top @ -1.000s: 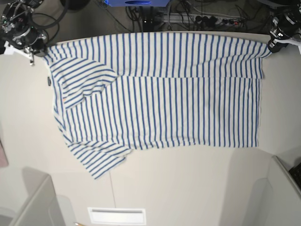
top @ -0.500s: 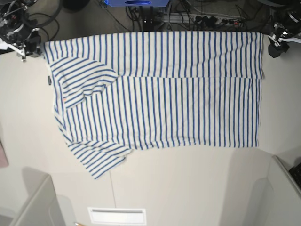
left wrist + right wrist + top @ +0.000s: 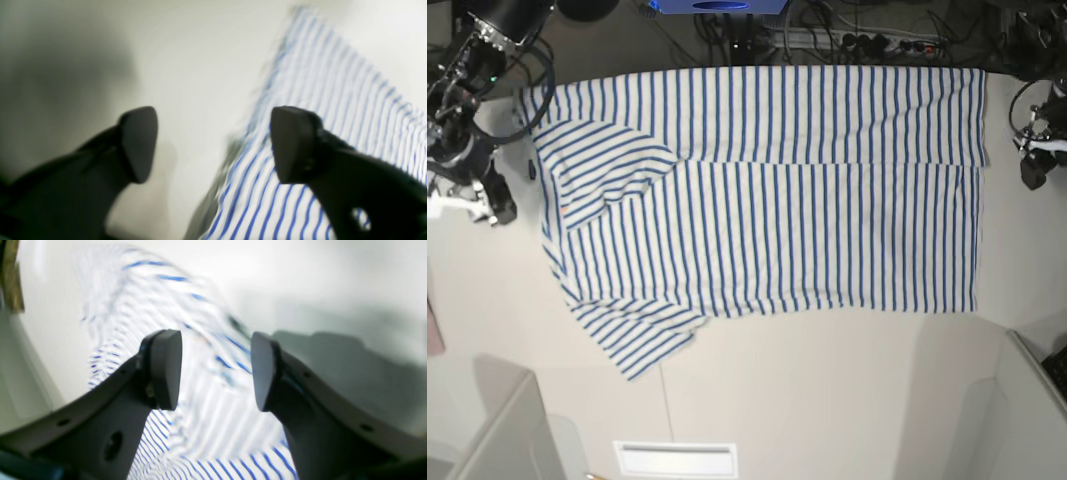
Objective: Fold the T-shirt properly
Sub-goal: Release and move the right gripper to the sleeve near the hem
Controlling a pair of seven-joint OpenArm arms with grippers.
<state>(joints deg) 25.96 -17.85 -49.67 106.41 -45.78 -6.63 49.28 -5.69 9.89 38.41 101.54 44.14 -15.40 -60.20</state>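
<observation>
**Both arms off the shirt**

Left jaws [image 3: 213, 145] and right jaws [image 3: 217, 370] hang released, empty, beside the T-shirt [image 3: 767, 210], flat on the bench [image 3: 827, 390]. Wrist views show stripes beneath the jaws; base view shows the folded top.

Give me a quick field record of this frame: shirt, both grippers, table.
shirt: T-shirt flat on table, far edge folded over into a band, one sleeve sticking out at the near side
left gripper: open, empty, over the shirt's edge
right gripper: open, empty, above striped cloth
table: pale, bare in front of shirt
contact: neither gripper holds cloth
</observation>
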